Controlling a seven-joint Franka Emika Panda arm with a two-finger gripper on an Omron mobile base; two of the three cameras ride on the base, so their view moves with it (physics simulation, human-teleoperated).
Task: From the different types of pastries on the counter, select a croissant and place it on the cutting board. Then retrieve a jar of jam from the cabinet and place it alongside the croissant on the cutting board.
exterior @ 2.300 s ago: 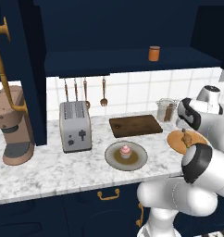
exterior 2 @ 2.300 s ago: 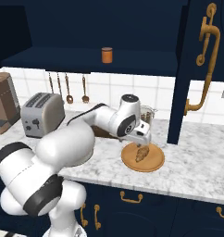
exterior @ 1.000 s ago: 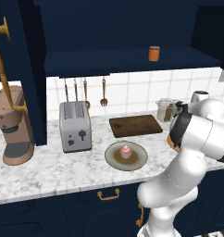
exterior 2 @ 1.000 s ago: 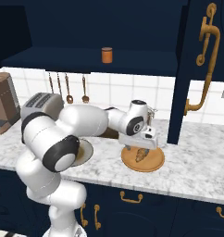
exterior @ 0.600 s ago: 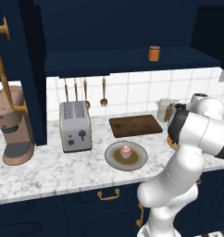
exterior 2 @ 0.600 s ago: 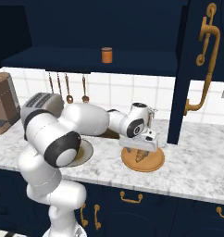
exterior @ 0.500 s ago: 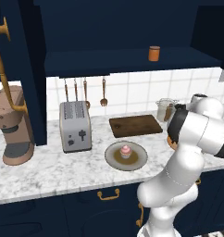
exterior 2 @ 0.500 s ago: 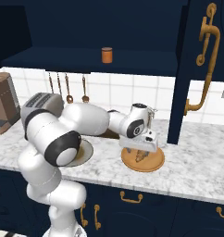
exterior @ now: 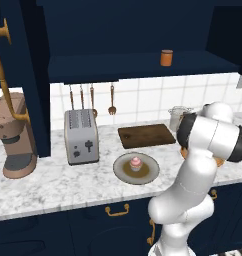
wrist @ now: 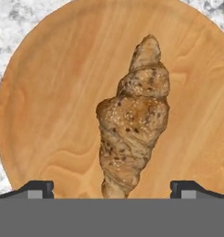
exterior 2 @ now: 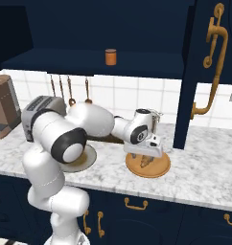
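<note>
Everything hangs off the round wooden plate [exterior 2: 158, 168] here, so I'll place things from that; the counter [exterior: 58, 182] runs long under it, and the cutting board [exterior: 145, 135] lies well to the plate's left against the tiled wall, bare, with the cupcake [exterior: 136, 163] on a grey dish in front of it, nearer the front edge; the jar of jam [exterior 2: 110, 56] sits up on the cabinet [exterior 2: 89, 64] shelf, above and left of the plate. The gripper [exterior 2: 145, 154] hangs right over the plate, fingers spread wide with nothing between them; in the hand view the croissant [wrist: 134, 122] lies lengthwise in the middle of the plate, straddled by the two tips. My take on doing this well: drop straight down so the tips pass either side of the fat middle, not the thin end; close gently, it looks crumbly; lift clear of the plate before swinging left to the board.
</note>
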